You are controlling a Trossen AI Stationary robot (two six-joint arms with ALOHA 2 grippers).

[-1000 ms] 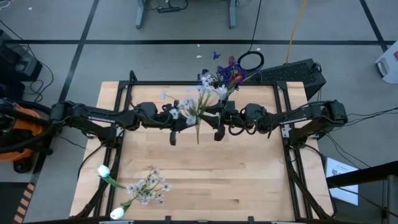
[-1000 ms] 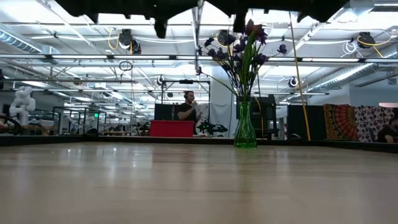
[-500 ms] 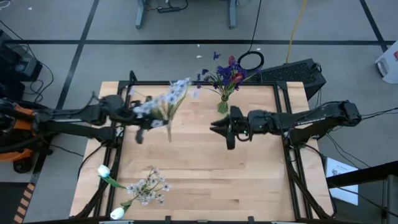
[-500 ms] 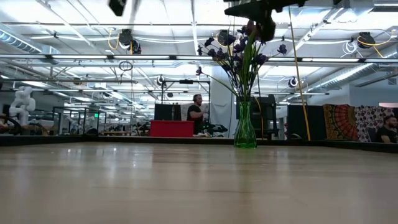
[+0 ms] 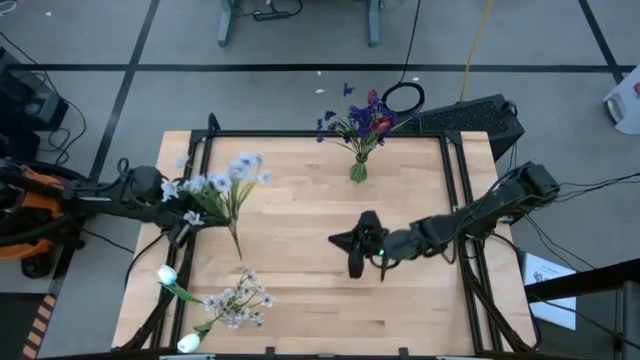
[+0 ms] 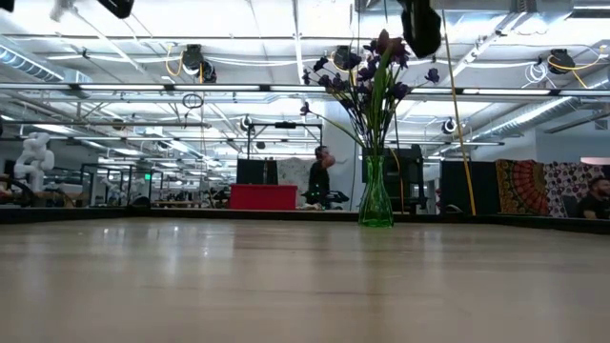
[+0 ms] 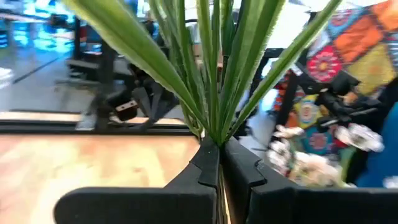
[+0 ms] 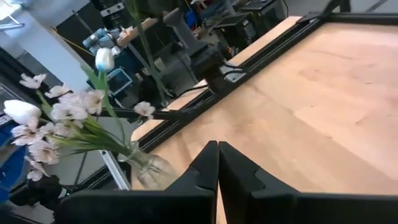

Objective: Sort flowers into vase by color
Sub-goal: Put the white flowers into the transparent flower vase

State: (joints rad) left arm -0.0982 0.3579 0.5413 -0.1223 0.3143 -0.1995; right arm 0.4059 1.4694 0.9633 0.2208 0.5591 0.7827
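My left gripper (image 5: pixel 205 214) is shut on a pale blue-white flower spray (image 5: pixel 215 183) above the table's left side. My right gripper (image 5: pixel 350 247) hangs shut and empty over the table's middle, and shows in the low view (image 6: pixel 420 29) too. A green glass vase (image 6: pixel 375 195) stands on its base by the far edge, holding purple-blue flowers (image 5: pixel 352 115) and a dark red bud (image 5: pixel 380 123). At the near left corner a clear vase (image 8: pixel 149 169) holds white and pale blossoms (image 5: pixel 235 300). My left gripper pinches the spray's bunched green stems (image 7: pixel 212 138) between its two fingertips, where the long leaves (image 7: pixel 186 68) fan out. The fingers reach in level from the table's left and lie across the stems. The spray is lifted clear and tilted, with its stem end (image 5: pixel 238 255) toward the near edge.
A black metal frame (image 5: pixel 455 190) runs along the table's edges. Bare wood (image 5: pixel 330 310) lies between the two vases. A dark case (image 5: pixel 470 115) and a cable ring (image 5: pixel 404 98) sit behind the far edge. People show in the room beyond.
My left gripper has drawn back from the table's middle toward its left edge, carrying the pale spray, which stays lifted and now tilts. My right gripper has swung from the middle toward the near edge, rolled, and shut on nothing.
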